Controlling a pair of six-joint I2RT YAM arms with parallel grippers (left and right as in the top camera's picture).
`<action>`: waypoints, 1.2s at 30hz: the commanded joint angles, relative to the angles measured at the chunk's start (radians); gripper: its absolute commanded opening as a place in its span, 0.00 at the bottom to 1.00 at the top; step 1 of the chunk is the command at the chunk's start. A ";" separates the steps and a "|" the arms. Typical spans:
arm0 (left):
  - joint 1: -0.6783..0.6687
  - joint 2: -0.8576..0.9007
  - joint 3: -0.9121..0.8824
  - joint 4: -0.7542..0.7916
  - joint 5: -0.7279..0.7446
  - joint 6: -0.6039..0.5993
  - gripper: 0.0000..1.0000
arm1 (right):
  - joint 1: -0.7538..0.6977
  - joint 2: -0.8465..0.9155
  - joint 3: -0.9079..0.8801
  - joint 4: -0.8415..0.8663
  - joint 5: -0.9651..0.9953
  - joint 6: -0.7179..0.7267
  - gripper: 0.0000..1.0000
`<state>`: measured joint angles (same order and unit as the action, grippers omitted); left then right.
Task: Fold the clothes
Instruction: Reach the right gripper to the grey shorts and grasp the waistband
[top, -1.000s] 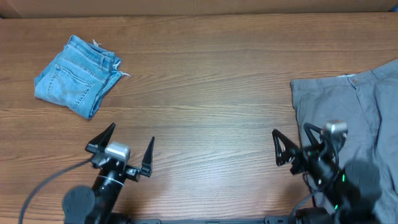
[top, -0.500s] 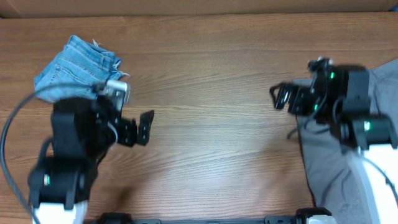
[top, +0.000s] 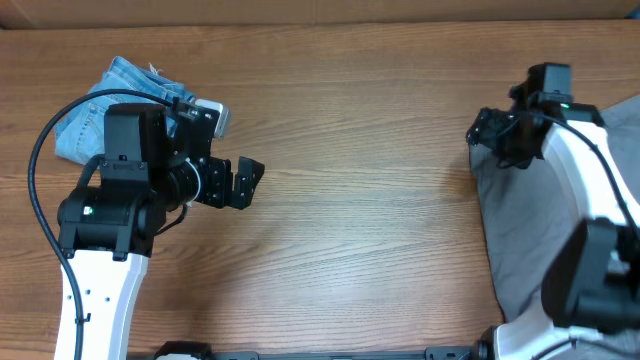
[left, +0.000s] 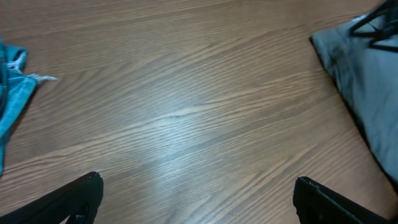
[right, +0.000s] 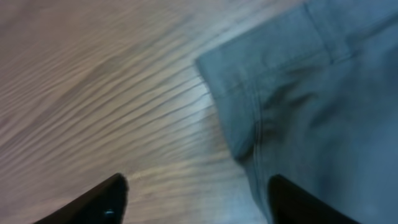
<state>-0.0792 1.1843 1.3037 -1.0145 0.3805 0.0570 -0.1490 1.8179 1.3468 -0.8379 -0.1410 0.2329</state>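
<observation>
Grey trousers (top: 545, 240) lie spread flat at the table's right edge. They also show in the right wrist view (right: 311, 87) and far right in the left wrist view (left: 367, 74). Folded blue jeans (top: 85, 125) lie at the far left, partly hidden by my left arm; a corner shows in the left wrist view (left: 12, 93). My left gripper (top: 242, 182) is open and empty over bare wood, right of the jeans. My right gripper (top: 490, 135) is open and empty above the trousers' top left corner.
The brown wooden table (top: 350, 200) stretches between the two garments. A black cable (top: 45, 150) loops from my left arm over the table's left side.
Both arms have moved away from the near edge and swung outward. The left gripper now hovers beside the jeans; the right gripper has moved to the trousers' top left corner.
</observation>
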 joint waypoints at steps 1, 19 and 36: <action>-0.006 0.003 0.031 -0.003 0.039 -0.013 1.00 | 0.003 0.071 0.012 0.040 0.025 0.004 0.68; -0.006 0.005 0.031 -0.023 0.039 -0.013 1.00 | 0.032 0.203 0.002 0.118 0.191 0.013 0.06; -0.004 0.004 0.066 -0.053 0.027 -0.013 1.00 | 0.078 -0.177 0.149 0.011 -0.034 -0.043 0.04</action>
<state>-0.0792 1.1843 1.3174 -1.0630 0.3973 0.0570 -0.1112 1.7603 1.4391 -0.8314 -0.0383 0.2340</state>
